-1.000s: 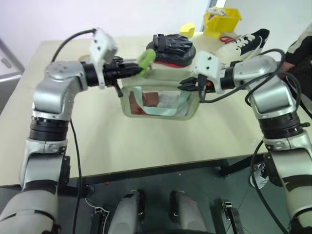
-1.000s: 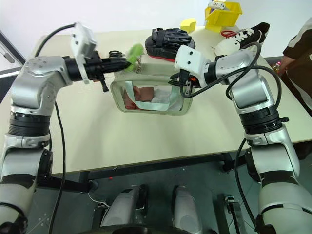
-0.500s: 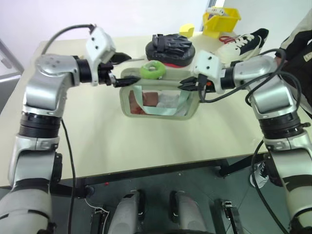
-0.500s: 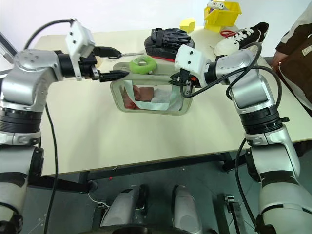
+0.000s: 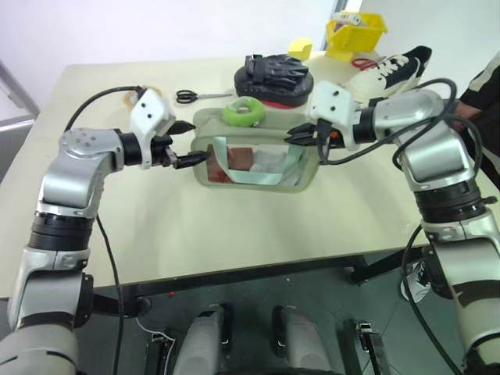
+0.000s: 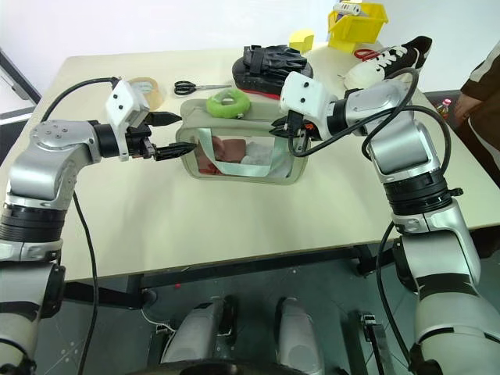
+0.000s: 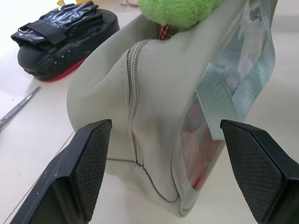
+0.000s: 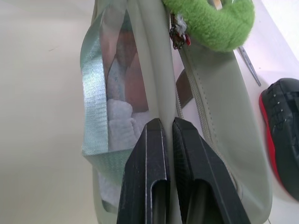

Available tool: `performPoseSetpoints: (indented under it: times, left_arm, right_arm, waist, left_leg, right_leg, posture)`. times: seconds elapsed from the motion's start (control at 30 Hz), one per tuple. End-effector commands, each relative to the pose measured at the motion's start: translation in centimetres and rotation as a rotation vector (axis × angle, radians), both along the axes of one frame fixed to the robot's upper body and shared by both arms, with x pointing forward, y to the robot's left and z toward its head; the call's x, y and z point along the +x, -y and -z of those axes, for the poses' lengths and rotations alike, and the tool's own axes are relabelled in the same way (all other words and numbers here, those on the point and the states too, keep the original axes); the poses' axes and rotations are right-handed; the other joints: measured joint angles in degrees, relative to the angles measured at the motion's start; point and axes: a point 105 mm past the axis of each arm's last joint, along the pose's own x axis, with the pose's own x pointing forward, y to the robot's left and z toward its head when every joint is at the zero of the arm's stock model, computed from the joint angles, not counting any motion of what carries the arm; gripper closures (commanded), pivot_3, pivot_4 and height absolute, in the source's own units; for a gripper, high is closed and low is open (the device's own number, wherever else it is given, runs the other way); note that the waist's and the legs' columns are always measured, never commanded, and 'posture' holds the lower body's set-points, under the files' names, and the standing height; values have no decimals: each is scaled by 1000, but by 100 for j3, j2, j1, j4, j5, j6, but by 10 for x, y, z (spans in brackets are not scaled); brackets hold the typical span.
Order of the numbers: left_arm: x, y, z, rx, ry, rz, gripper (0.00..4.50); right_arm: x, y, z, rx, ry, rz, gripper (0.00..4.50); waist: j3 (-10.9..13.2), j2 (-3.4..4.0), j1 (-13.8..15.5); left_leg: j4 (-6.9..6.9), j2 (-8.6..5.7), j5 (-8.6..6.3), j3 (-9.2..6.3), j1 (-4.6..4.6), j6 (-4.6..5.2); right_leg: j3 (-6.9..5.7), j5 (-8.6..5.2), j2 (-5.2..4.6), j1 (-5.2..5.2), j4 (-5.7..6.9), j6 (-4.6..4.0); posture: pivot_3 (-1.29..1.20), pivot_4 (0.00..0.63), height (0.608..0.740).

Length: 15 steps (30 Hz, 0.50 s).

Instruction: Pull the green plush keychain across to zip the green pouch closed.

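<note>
I'm looking down at the green pouch sitting mid-table, with the green plush keychain lying on its top, toward the end nearer my left arm. My left gripper is hanging just off that end of the pouch with its fingers spread wide — nothing between them, the pouch's zipper end showing in the gap. My right gripper is clenching a fold of the pouch fabric at the opposite top corner — its fingers pressed together. Behind the pouch I'm seeing the red-and-black mitt, scissors and a tape roll toward the far left edge, and a shoe beside a yellow bin at far right.
</note>
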Motion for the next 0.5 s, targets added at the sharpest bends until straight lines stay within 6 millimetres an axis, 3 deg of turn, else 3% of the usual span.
performPoseSetpoints:
  times: [0.03,0.17,0.2,0.37,0.5]
  left_arm:
    - [-4,0,-16,-7,53,11,2271]
    - [-5,0,-17,-7,49,20,4228]
    - [-4,1,-17,-9,50,17,4464]
    - [-3,4,-15,-6,50,19,4464]
    - [-5,5,-14,-6,44,24,4500]
  right_arm:
    - [-3,-4,-12,8,40,-20,4500]
    - [-2,-5,-12,10,43,-18,4500]
    - [-1,-5,-12,11,44,-17,4500]
    - [-2,-4,-13,12,41,-16,4500]
    - [-4,1,-21,25,16,-18,2889]
  waist:
    - [0,0,-1]
    - [0,0,7]
    - [0,0,6]
    - [0,0,4]
    - [0,0,7]
  left_leg:
    - [0,0,0,0,0,0]
    - [2,0,0,-1,0,0]
    - [2,0,0,-1,0,0]
    - [1,0,0,-1,1,0]
    - [2,0,0,-1,1,0]
  right_leg:
    - [0,0,2,0,0,0]
    - [0,-5,2,2,-1,-10]
    - [-1,-5,1,2,-1,-10]
    - [0,-5,-3,1,0,-9]
    - [0,-5,-3,2,0,-9]
  posture:
    - [0,150,740]
    - [0,150,740]
    - [0,150,740]
    - [0,150,740]
    - [0,150,740]
